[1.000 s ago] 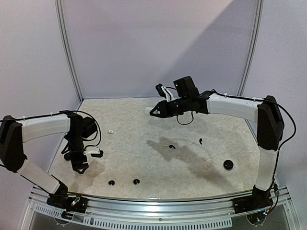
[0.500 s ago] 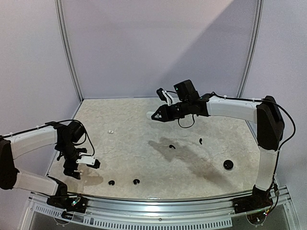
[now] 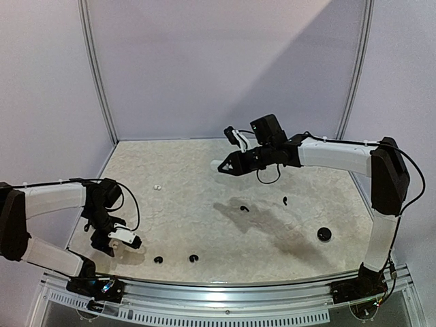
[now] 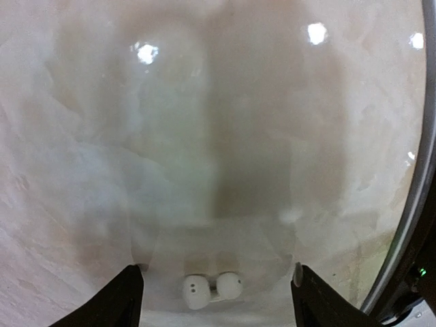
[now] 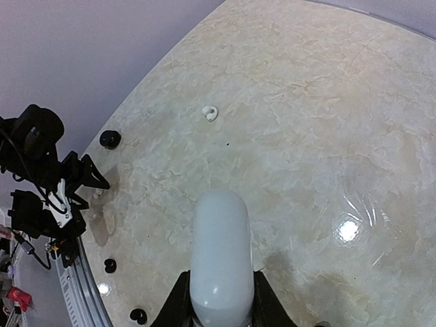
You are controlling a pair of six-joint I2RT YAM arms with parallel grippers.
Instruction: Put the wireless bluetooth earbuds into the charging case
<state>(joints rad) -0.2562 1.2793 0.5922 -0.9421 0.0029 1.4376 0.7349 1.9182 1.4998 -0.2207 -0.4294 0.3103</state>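
- The black earbuds [image 3: 158, 259] lie near the front edge of the desk [image 3: 204, 231].
- The left hand [image 4: 216, 269] is low over the desk with its fingers spread, and a white earbud [image 4: 212, 289] lies between them.
- Farther back, the right hand [image 3: 223, 166] is raised above the desk, pinching the white charging case [image 5: 218, 259].

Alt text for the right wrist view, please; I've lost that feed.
The right gripper clamps a white rounded case at lower centre over a pale marbled table. Beyond it lies a white earbud; the left arm and two black earbuds sit at the left edge.
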